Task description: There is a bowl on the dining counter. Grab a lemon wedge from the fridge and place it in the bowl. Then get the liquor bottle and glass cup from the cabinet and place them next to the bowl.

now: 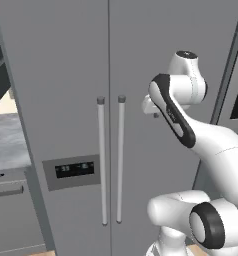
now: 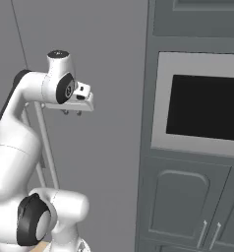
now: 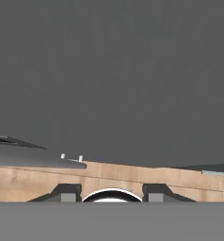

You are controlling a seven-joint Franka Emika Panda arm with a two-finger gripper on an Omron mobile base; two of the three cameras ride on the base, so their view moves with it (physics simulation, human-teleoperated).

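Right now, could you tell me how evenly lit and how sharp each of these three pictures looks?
Left base view: flat, even light on the fridge, no glare, slightly soft edges. Right base view: equally flat; the dark oven window shows no reflection. Hand view: a dim, featureless grey surface above a brighter wooden floor; the tool casts no evident shadow.

Built-in oven, grey base cabinets

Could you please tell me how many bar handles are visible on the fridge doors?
2: the left handle is on the left door, running past the dispenser panel's right end; the right handle is beside it on the right door. Both doors are shut.
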